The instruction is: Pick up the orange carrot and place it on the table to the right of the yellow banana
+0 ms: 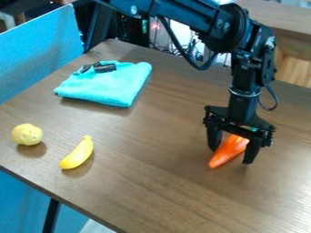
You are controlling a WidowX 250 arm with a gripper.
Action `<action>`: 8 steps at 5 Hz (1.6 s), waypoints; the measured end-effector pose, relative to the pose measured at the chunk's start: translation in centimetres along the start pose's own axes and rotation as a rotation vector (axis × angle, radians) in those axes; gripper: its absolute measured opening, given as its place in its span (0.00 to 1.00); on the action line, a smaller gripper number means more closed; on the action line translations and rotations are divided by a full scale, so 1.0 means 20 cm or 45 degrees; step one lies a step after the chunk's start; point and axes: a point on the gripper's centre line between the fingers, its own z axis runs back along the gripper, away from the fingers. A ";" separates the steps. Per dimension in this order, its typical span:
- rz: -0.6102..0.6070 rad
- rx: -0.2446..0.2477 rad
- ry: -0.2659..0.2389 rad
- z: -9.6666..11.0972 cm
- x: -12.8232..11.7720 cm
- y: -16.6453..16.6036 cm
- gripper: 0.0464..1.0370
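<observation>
The gripper's (231,155) fingers (251,152) stand wide apart astride the orange carrot (226,151) on the table (164,182), whether touching it I cannot tell, while the banana (77,154), a round yellow thing (27,134) and the folded cloth (109,85) lie well apart from it.

The black arm (182,12) comes in from the top edge, bends sharply, and runs down nearly upright through the wrist (244,93); the gripper (230,155) points downward, jaws spread apart.

No readable text or labels.
</observation>
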 end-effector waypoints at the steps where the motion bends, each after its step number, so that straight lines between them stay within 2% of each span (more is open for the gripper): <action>1: 0.004 -0.008 -0.008 -0.01 0.03 -0.01 0.96; 2: 0.011 0.011 0.022 -0.04 0.04 -0.01 0.93; 3: -0.010 0.026 0.029 -0.05 0.04 -0.03 0.66; 4: -0.021 0.024 0.030 -0.05 0.04 -0.03 0.51; 5: -0.061 0.002 0.037 -0.05 0.03 -0.04 0.51; 6: -0.087 0.021 0.063 -0.02 -0.02 -0.02 0.51; 7: -0.094 0.071 0.007 0.10 -0.17 0.05 0.51; 8: -0.065 0.090 0.040 0.08 -0.31 0.10 0.51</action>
